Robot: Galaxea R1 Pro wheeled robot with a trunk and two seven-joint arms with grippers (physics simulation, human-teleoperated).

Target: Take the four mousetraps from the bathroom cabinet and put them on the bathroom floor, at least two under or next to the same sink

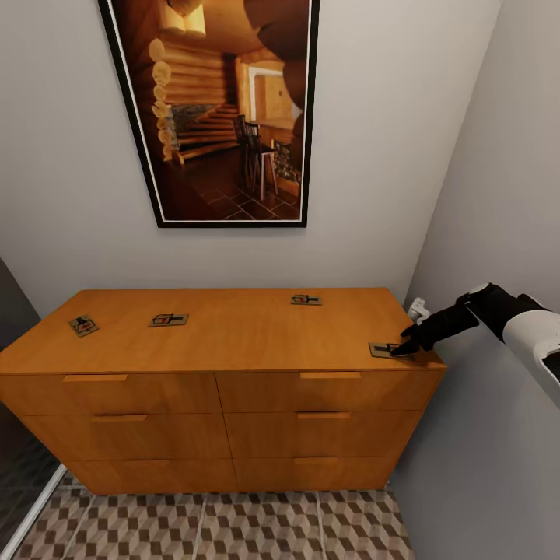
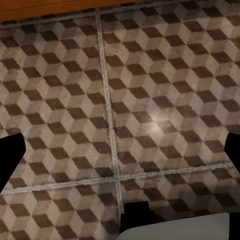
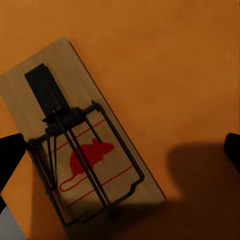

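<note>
Right pincer [image 1: 404, 348] sits spread apart over the mousetrap [image 1: 386, 350] at the cabinet [image 1: 233, 404] top's front right corner; left pincer [image 2: 120, 150] also apart.

The cabinet [image 1: 225, 342] looked like smooth orange-brown wood with a soft satin sheen. The mousetrap [image 3: 80, 135] beneath the right wrist camera was a pale matt wooden board with dark metal wire and a red printed mouse. The bathroom floor [image 2: 150, 100] was patterned tile, faintly glossy, with pale grout.
</note>
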